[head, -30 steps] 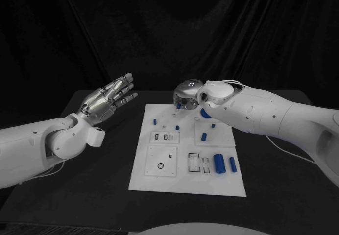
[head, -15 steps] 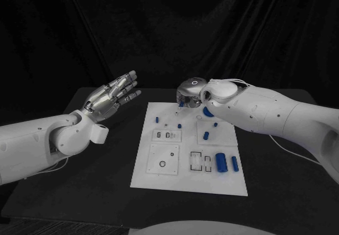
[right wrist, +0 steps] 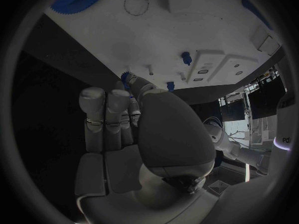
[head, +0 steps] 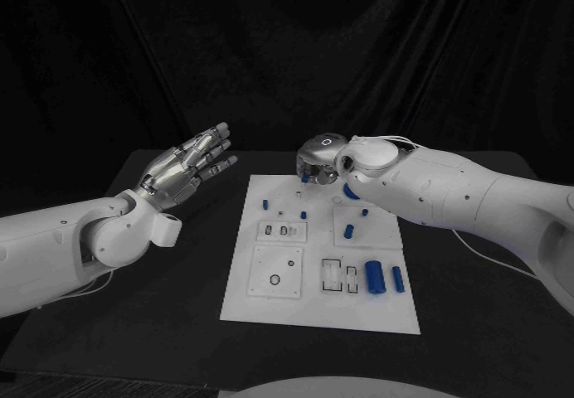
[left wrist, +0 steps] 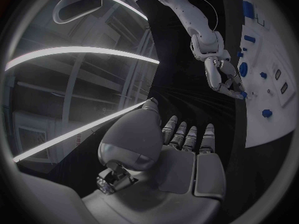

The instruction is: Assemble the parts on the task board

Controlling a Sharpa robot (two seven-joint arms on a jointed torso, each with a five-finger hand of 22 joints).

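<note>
One small blue part (right wrist: 127, 77) is being pinched by the right robot hand (head: 316, 163) over the task board (head: 321, 311); insertion judged next, needing careful alignment. Left robot hand (head: 186, 168) is hovering spread.

Dim, dark backdrop; wrist views fisheye-warped; ceiling strips glare

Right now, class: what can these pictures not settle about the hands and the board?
- Head view: right hand partly hides its fingertips; the held part's full shape cannot be confirmed.
- Head view: right arm covers the board's far right corner.
- Right wrist view: small blue part at fingertips; pinched, but how firmly is unclear.
</note>
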